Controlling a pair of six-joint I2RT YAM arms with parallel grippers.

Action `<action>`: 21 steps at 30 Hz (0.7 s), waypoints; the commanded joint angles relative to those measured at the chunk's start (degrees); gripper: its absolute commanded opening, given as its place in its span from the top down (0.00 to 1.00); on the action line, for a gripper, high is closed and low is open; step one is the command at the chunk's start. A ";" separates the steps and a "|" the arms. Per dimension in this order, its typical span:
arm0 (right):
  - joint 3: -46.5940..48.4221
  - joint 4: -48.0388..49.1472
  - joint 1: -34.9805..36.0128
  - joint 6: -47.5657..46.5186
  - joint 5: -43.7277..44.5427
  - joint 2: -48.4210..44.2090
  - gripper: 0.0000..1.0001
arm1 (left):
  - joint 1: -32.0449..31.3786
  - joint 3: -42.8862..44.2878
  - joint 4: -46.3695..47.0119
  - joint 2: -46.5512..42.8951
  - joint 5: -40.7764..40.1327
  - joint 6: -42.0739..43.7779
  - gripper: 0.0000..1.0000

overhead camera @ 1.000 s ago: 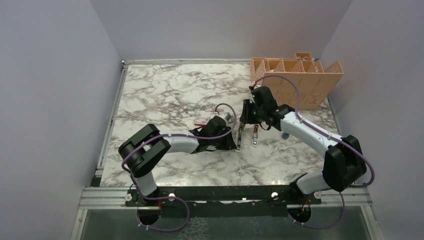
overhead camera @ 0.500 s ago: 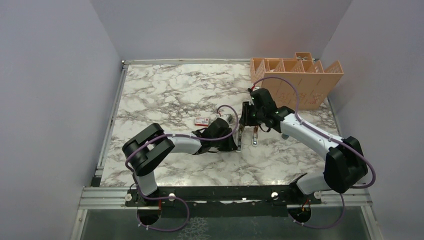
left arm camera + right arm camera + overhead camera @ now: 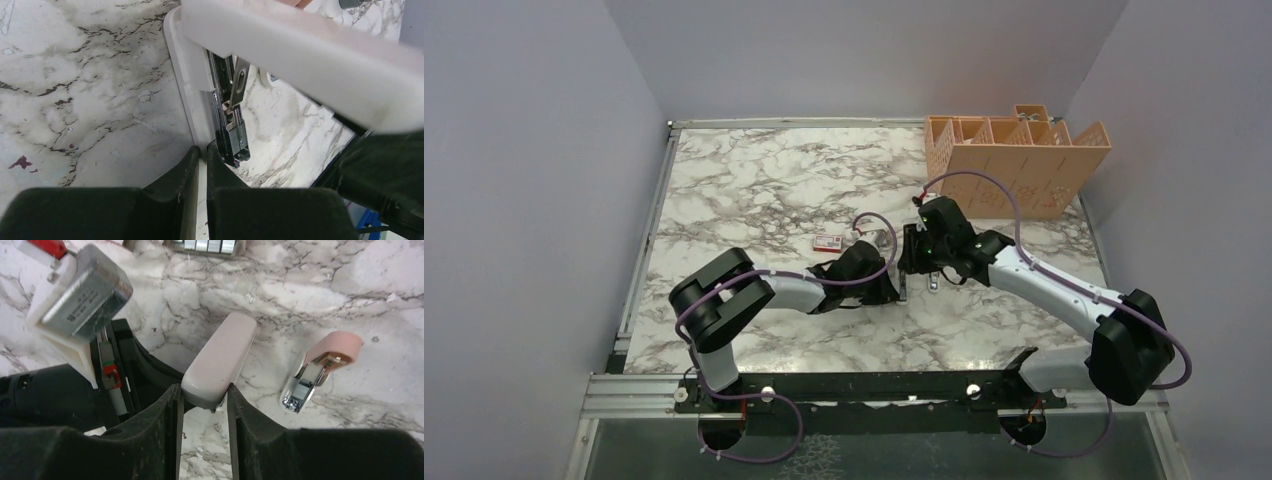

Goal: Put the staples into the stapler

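Note:
The white stapler [image 3: 903,284] lies open at the table's middle. In the left wrist view its black magazine [image 3: 231,125] is bare beside the white base [image 3: 192,100], with the lid [image 3: 300,55] raised above. My left gripper [image 3: 203,150] is shut on the thin edge of the base. My right gripper [image 3: 204,390] is shut on the end of the white lid [image 3: 220,360]. The staples [image 3: 207,245] sit in their grey tray at the far edge of the right wrist view, next to the red-and-white box [image 3: 828,241].
A pink and chrome stapler lies just right of the white stapler. An orange basket organiser [image 3: 1024,160] stands at the back right corner. The two wrists are close together over the stapler.
My right gripper has come down and toward the near side, along the stapler's lid. My left arm has shifted slightly right, still at the stapler's base.

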 commanded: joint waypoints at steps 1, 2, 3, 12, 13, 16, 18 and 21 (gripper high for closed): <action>-2.69 -3.14 2.51 4.97 -4.51 -2.11 0.65 | -0.25 -1.30 -0.33 2.19 -5.03 -0.40 0.92; -3.22 -3.26 3.00 5.36 -4.79 -2.53 0.65 | -0.25 -1.37 -0.31 2.25 -5.07 -0.49 0.92; -3.70 -3.28 3.49 5.72 -4.85 -2.75 0.65 | -0.25 -1.45 -0.30 2.28 -5.24 -0.56 0.92; -7.75 -3.87 5.36 7.93 -5.65 -2.50 0.65 | -0.25 -1.84 -0.37 2.46 -5.82 -0.72 0.92; -8.02 -3.62 5.54 8.02 -5.65 -2.11 0.65 | -0.25 -1.83 -0.37 2.46 -5.75 -0.63 0.92; -8.43 -2.62 5.79 8.25 -5.08 -0.64 0.65 | -0.25 -1.91 -0.37 2.22 -5.73 -0.72 0.92; -8.69 -1.76 5.79 8.61 -3.88 0.26 0.65 | -0.25 -1.95 -0.29 1.83 -5.76 -0.74 0.92; -9.11 -0.56 5.79 9.53 -1.47 1.22 0.64 | -0.25 -2.22 -0.20 1.14 -5.66 -0.80 0.91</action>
